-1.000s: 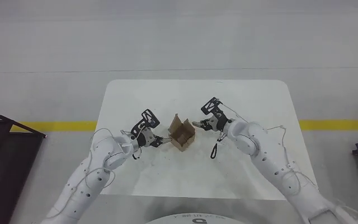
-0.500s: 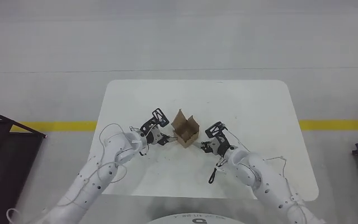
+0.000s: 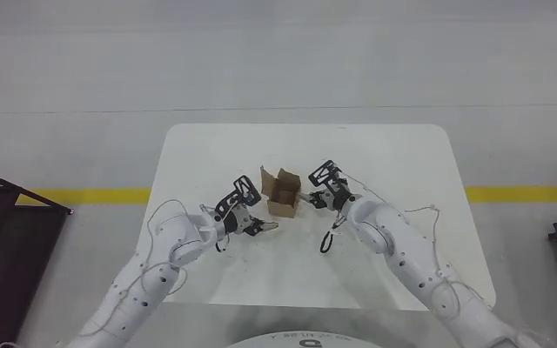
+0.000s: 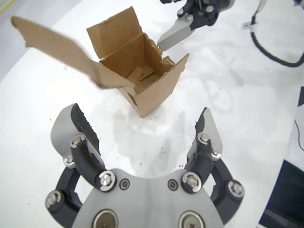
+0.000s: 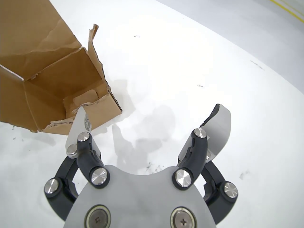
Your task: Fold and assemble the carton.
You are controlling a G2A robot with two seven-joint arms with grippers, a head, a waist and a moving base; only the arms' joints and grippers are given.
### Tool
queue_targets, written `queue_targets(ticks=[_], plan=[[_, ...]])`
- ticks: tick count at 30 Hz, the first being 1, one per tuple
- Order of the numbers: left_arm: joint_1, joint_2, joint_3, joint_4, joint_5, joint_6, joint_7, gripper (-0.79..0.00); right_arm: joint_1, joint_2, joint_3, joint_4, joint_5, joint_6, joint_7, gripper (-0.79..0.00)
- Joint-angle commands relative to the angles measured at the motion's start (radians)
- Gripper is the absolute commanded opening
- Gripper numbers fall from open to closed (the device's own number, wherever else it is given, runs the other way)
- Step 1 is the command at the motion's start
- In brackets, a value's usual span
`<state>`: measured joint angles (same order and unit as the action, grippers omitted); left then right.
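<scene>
A small brown carton [image 3: 280,193] stands upright on the white table [image 3: 392,157] with its top open and its flaps raised. In the left wrist view the carton [image 4: 152,88] shows folded bottom flaps inside and one long flap [image 4: 59,53] sticking out sideways. My left gripper [image 3: 261,226] [image 4: 140,113] is open just in front of the carton's near corner, holding nothing. My right gripper [image 3: 306,198] [image 5: 149,110] is open at the carton's right side. One of its fingertips [image 5: 80,112] rests at the torn wall edge of the carton [image 5: 47,77].
A black cable loop [image 3: 326,239] hangs from the right arm over the table. Small dark specks [image 4: 166,150] lie on the surface near the carton. Bare table stretches behind the carton and toward the right edge.
The right gripper has moved from the front right up to the carton's right wall. The left gripper has drawn back toward the front. The carton has shifted slightly left and away.
</scene>
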<state>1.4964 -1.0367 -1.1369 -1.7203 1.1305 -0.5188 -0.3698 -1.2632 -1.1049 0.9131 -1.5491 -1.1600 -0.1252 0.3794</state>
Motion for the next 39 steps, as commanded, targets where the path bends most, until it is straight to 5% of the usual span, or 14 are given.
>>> queue_targets(ticks=[1, 7, 11, 18, 26, 29, 36, 39], plan=[[0.036, 0.008, -0.057, -0.01, -0.094, -0.01, -0.002, 0.0, 0.025, -0.007, -0.01, 0.01, -0.005, 0.004, 0.013, 0.0], [0.096, 0.022, -0.191, -0.015, -0.544, 0.0, -0.115, 0.0, 0.056, -0.021, -0.023, 0.034, -0.005, 0.009, 0.025, 0.0], [0.05, 0.021, -0.203, -0.001, -0.885, 0.107, -0.288, 0.0, 0.052, -0.025, -0.019, 0.038, -0.006, 0.01, 0.021, 0.0], [-0.088, 0.004, -0.112, 0.045, -1.001, 0.259, -0.385, 0.0, 0.033, -0.027, -0.007, 0.022, -0.03, 0.016, 0.024, 0.0], [-0.194, -0.022, -0.012, 0.185, -1.069, 0.292, -0.398, -0.009, 0.011, -0.028, 0.012, 0.006, -0.043, 0.018, 0.029, 0.0], [-0.221, -0.028, 0.008, 0.225, -1.087, 0.291, -0.4, -0.148, 0.008, -0.029, 0.016, 0.004, -0.045, 0.015, 0.033, 0.0], [-0.264, -0.04, 0.042, 0.287, -1.114, 0.291, -0.406, -0.77, 0.009, -0.035, 0.019, 0.002, -0.053, 0.012, 0.041, 0.0], [-0.273, -0.043, 0.049, 0.298, -1.114, 0.29, -0.409, -0.785, 0.008, -0.038, 0.021, 0.002, -0.051, 0.01, 0.042, 0.0]])
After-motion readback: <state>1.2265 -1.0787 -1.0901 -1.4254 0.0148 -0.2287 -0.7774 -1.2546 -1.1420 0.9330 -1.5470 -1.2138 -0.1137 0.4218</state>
